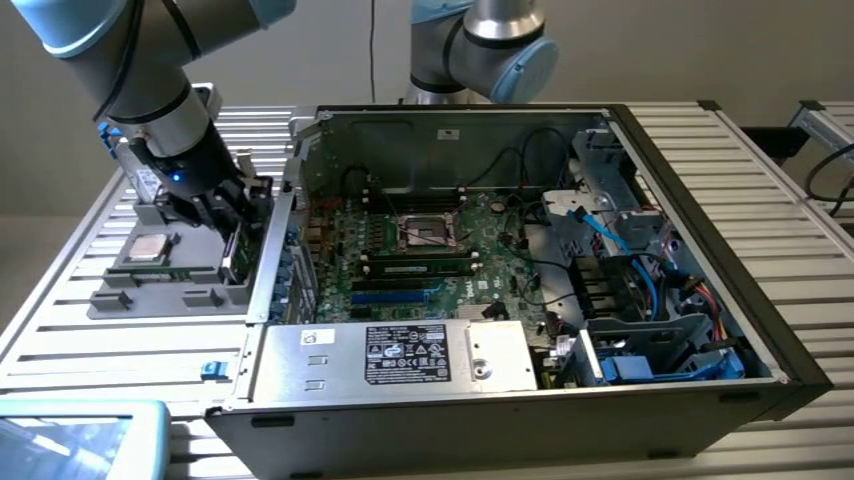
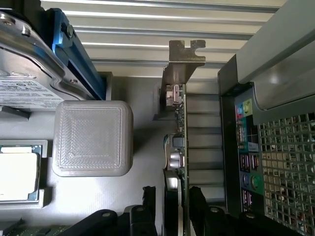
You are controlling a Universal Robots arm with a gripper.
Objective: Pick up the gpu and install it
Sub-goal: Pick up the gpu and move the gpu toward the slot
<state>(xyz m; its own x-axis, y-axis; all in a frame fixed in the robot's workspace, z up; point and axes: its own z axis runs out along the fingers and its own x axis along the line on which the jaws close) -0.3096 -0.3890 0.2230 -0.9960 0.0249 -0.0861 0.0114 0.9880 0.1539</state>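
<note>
The gpu (image 2: pixel 180 129) stands on edge in the grey parts tray (image 1: pixel 160 292), just outside the open computer case (image 1: pixel 694 250). Its green board and silver end bracket (image 2: pixel 183 59) are seen edge-on. My gripper (image 2: pixel 172 204) is lowered over the card, one dark finger (image 2: pixel 149 196) on its cooler side and the other on its board side, with a narrow gap showing on each side. The jaws are open around the card. In the exterior view the gripper (image 1: pixel 234 222) hangs over the gpu (image 1: pixel 230 258) at the tray's edge nearest the case.
The tray also holds a processor (image 1: pixel 144 247), a hard drive (image 2: pixel 24 83) and a grey printed block (image 2: pixel 92 138). Inside the case lie the motherboard (image 1: pixel 414 250) and a power supply (image 1: pixel 400 355). The case's rear port panel (image 2: pixel 246 162) is close beside the card. A second arm (image 1: pixel 481 50) stands behind the case.
</note>
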